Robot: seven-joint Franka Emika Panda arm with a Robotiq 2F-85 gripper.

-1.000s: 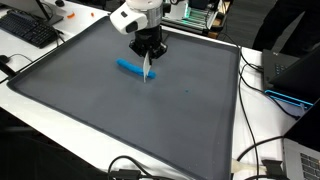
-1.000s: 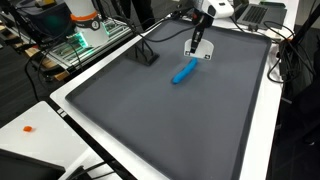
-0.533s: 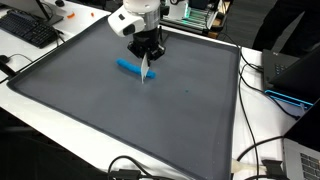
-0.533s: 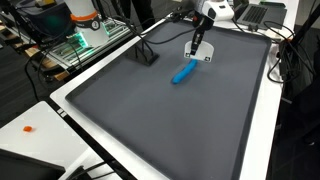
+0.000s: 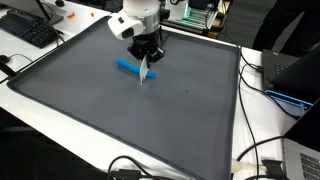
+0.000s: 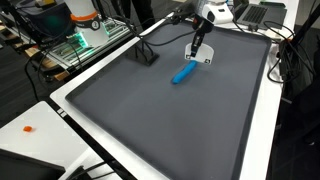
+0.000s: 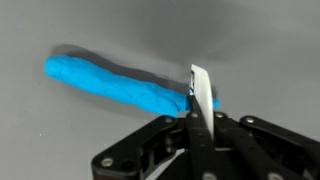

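A blue, roll-shaped soft piece (image 5: 128,67) lies on the dark grey mat (image 5: 120,115); it also shows in the other exterior view (image 6: 183,73) and in the wrist view (image 7: 110,82). My gripper (image 5: 146,60) hangs just beside the roll's end and is shut on a thin white flat blade (image 7: 200,95). The blade points down at the mat, with its edge next to the blue roll's end (image 7: 178,98). Whether the blade touches the roll cannot be told. The gripper also shows in the other exterior view (image 6: 198,47) and in the wrist view (image 7: 197,120).
The mat has a raised dark grey border (image 5: 238,120). A keyboard (image 5: 30,30) lies off one corner. Cables (image 5: 262,150) and a laptop (image 5: 295,70) are along one side. A black stand (image 6: 145,52) and a green-lit box (image 6: 85,40) are at the mat's far edge.
The gripper with the white blade has hardly moved. The roll has not moved.
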